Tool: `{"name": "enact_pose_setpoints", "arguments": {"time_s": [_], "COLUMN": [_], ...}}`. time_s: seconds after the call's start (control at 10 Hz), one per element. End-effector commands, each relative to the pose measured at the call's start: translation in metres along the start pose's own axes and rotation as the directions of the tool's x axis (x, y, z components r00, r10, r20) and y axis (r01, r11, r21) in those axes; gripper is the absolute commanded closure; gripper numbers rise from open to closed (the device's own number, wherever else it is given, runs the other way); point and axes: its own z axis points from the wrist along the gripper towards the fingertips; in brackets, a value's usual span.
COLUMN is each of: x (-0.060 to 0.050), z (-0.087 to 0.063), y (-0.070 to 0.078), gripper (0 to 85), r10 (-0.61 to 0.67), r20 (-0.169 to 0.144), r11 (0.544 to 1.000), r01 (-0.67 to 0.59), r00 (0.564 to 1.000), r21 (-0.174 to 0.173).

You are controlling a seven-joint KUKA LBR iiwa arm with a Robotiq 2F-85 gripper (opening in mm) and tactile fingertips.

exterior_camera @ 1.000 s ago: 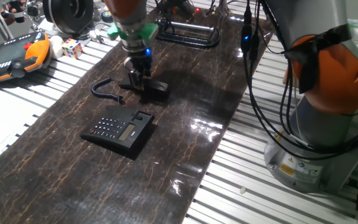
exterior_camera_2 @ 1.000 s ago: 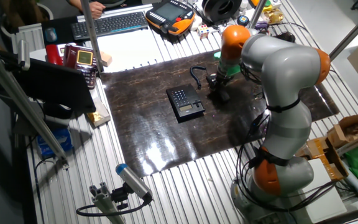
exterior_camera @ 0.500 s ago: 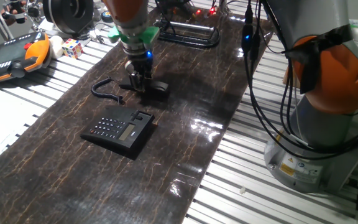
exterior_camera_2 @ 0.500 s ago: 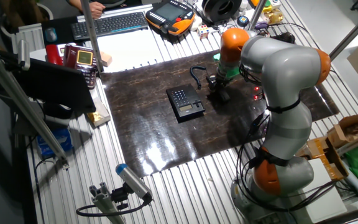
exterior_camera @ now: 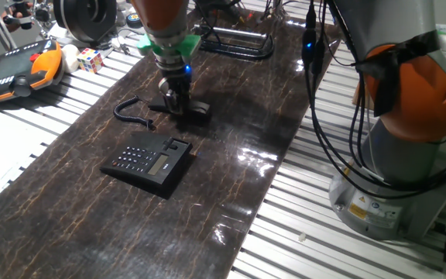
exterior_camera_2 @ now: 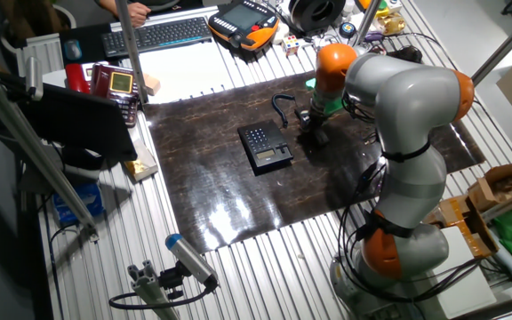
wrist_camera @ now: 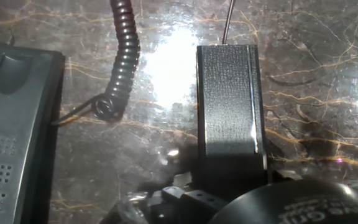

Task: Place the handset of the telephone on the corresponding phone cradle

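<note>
Dark marbled matting [exterior_camera: 231, 116] covers my table. From the telephone [exterior_camera: 147, 161], my gripper [exterior_camera: 178, 107] is just behind, its fingers [exterior_camera: 173, 99] closing around the handset [exterior_camera: 190, 110], which rests on the mat off the phone cradle [exterior_camera: 178, 160]. Its coiled cord [exterior_camera: 130, 108] curls leftward; farther back lies a black tube frame [exterior_camera: 238, 43].

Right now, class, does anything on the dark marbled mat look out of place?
Yes. The slim black plastic handset lies on the mat, apart from the flat black keypad telephone, its cradle bare. The gripper is down at the handset.
</note>
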Motion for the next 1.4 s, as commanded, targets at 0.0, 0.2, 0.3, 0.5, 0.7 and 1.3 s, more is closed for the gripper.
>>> {"name": "enact_pose_setpoints", "arguments": {"time_s": [0.0, 0.2, 0.3, 0.5, 0.7, 1.3], "x": [0.000, 0.000, 0.000, -0.001, -0.004, -0.018], "z": [0.000, 0.000, 0.000, -0.004, -0.016, -0.073], "y": [0.000, 0.000, 0.001, 0.001, 0.003, 0.033], "gripper": [25.7, 38.0, 41.3, 45.0, 52.3, 60.3], "r10": [-0.003, -0.011, -0.014, -0.015, -0.015, 0.065], "r20": [0.000, 0.002, 0.007, 0.005, -0.012, -0.072], "r11": [1.000, 1.000, 1.000, 1.000, 1.000, 0.998], "r01": [0.003, 0.011, 0.014, 0.015, 0.015, -0.066], "r00": [1.000, 1.000, 1.000, 1.000, 1.000, 0.995], "r21": [0.000, -0.012, -0.014, -0.010, 0.000, -0.006]}}
